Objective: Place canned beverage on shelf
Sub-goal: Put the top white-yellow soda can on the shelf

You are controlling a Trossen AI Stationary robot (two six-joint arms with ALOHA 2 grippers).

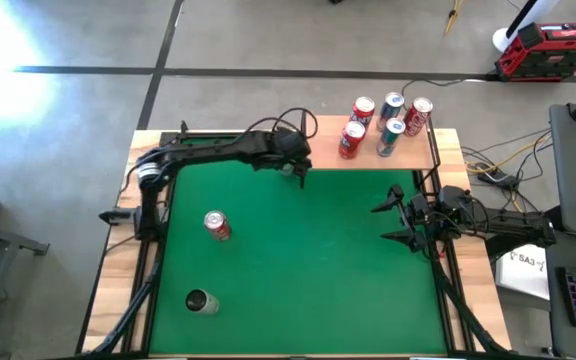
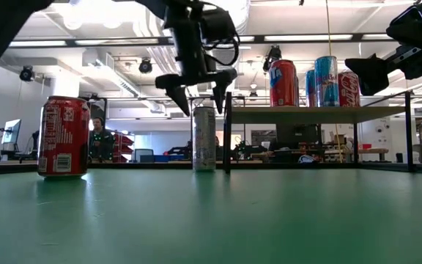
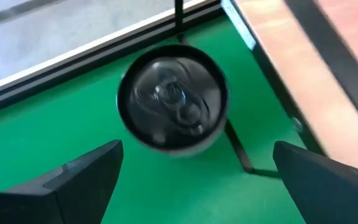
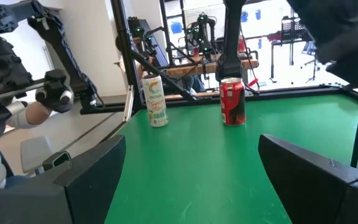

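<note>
Silver can [image 3: 172, 98] is standing upright on the green mat [image 1: 308, 270] beside the shelf's [image 1: 408, 155] leg, and your left claw [image 2: 196, 86] is hovering just above it, fingers spread wide. Your right claw [image 1: 394, 222] is waiting open near the desk's right edge.

A shelf [image 1: 313, 158] runs along the mat's [image 1: 308, 260] far edge, holding five cans [image 1: 388, 125] clustered at its right end. Another can [image 2: 204, 138] stands on the mat beside the shelf's left post. Two more cans [image 1: 217, 225] [image 1: 201, 301] sit near the mat's left side.
</note>
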